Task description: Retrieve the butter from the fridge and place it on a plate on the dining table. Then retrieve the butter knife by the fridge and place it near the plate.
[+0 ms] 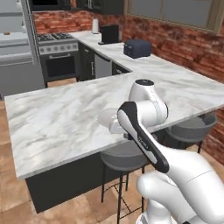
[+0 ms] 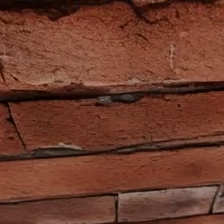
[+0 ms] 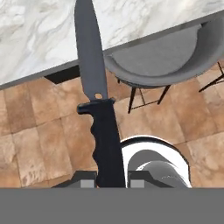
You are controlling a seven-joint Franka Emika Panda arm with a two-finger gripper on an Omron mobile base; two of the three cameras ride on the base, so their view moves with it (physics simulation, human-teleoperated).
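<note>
Already the butter knife (image 3: 97,100) is clamped in the claw (image 3: 112,183): the two dark finger tips press its black handle from either side, and the grey blade runs straight out along the claw's own line, tip away from the hand. In the hand view the blade crosses the brown tiled floor and its far end overlaps the edge of the dining table (image 3: 39,30), with a round grey stool (image 3: 162,57) tucked under that edge to one side of the knife.

From the left base view, the arm is folded low in front of the marble surface (image 1: 57,118), and the plate (image 1: 109,119) sits near the surface's near edge, partly hidden behind the arm's elbow. The butter cannot be made out on it from here. The right base view faces a red brick wall (image 2: 112,109).

As a judgement, the knife's long axis points at the table, so the claw must rise above the edge and carry forward, then lay the knife flat just beside the plate rather than on it.
</note>
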